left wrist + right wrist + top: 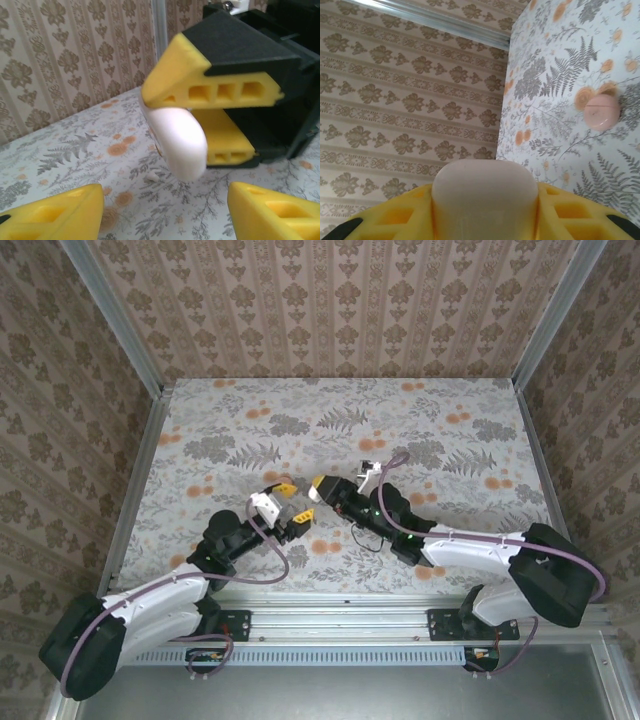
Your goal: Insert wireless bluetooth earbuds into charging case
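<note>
The charging case (485,200) is a glossy white pebble, and my right gripper (485,220) is shut on it between its yellow fingers. In the left wrist view the case (177,142) hangs from those fingers (215,92), tilted, high above the floral table. One tiny whitish earbud (152,176) lies on the table just left of and below the case. My left gripper (165,215) is open, its yellow fingertips wide apart with the case just ahead of them. From above, the left gripper (296,502) and the right gripper (318,490) nearly meet at the table's middle.
A round pinkish-orange disc (602,112) lies on the floral table (420,430) beyond the case. Patterned walls (330,300) and metal rails close in the table at the back and sides. The far half of the table has free room.
</note>
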You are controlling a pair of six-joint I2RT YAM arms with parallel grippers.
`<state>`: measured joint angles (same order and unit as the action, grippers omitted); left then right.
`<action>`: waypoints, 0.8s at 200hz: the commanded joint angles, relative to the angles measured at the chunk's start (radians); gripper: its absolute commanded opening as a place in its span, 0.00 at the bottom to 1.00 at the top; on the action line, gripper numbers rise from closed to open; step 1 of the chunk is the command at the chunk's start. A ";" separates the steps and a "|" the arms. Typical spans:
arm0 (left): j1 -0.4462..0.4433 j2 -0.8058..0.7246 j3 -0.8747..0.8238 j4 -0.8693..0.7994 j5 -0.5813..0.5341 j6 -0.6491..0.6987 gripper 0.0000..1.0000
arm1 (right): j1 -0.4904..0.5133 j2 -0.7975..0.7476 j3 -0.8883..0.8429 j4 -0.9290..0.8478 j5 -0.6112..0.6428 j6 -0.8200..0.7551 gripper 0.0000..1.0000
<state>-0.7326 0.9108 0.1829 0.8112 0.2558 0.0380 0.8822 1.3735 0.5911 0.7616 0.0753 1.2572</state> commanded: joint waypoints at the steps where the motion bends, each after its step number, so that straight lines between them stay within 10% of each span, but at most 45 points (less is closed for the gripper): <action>1: -0.006 0.000 -0.010 0.062 -0.061 -0.018 0.66 | 0.023 0.012 -0.015 0.093 0.057 0.009 0.41; 160: -0.006 0.029 0.016 0.036 -0.087 -0.020 0.57 | 0.081 0.109 0.016 0.192 0.075 0.051 0.41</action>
<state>-0.7349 0.9291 0.1829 0.8387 0.1860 0.0212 0.9539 1.4899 0.5915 0.8913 0.1337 1.2911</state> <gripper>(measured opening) 0.584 0.425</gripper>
